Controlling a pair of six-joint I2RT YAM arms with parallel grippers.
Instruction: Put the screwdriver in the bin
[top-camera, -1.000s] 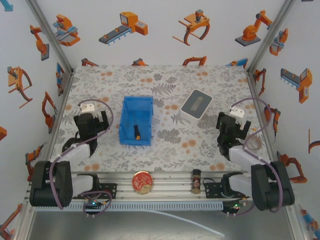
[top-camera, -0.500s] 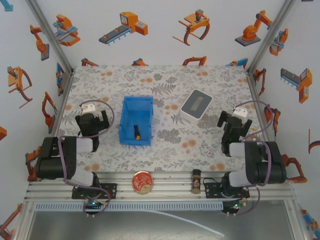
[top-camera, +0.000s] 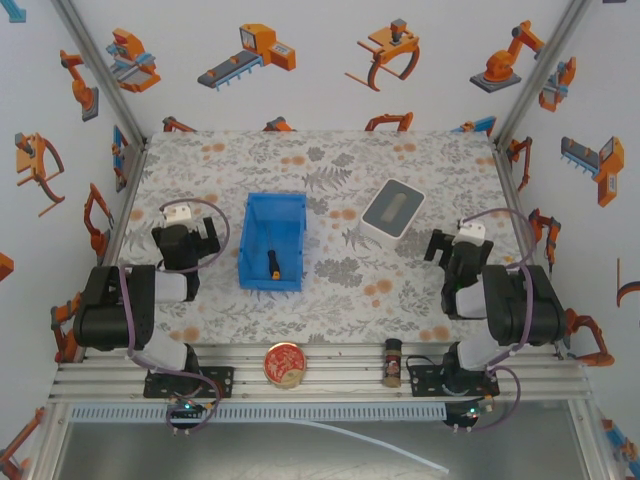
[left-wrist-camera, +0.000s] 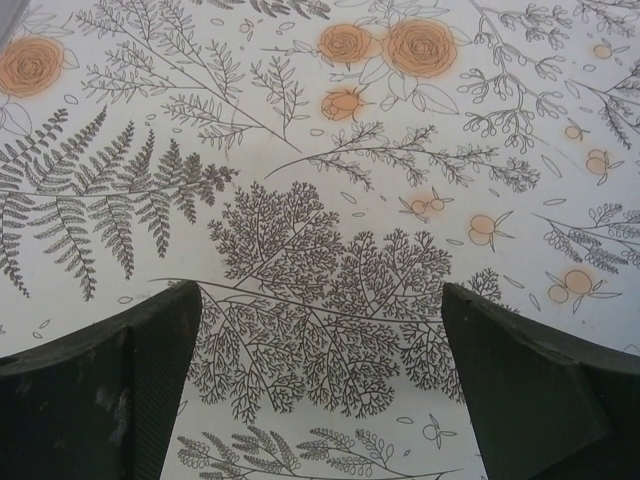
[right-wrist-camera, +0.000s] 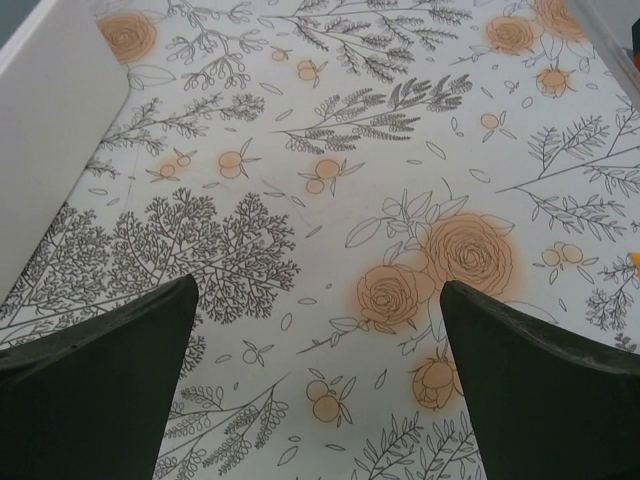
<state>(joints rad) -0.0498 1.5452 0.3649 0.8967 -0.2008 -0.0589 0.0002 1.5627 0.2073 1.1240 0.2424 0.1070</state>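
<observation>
- screwdriver (top-camera: 273, 262) lies inside the blue bin (top-camera: 250, 243), well apart from both sets of fingers, so the job looks done to me.
- left gripper (left-wrist-camera: 320, 292) and right gripper (right-wrist-camera: 318, 288) hang spread wide and empty, bare floral table (left-wrist-camera: 320, 130) between each one's 2 fingers.

No legible text, labels or numbers.

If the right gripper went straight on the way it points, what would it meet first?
Probably the table, seen between the open jaws of the right gripper. The white box sits left of that line; depth is unclear.
</observation>
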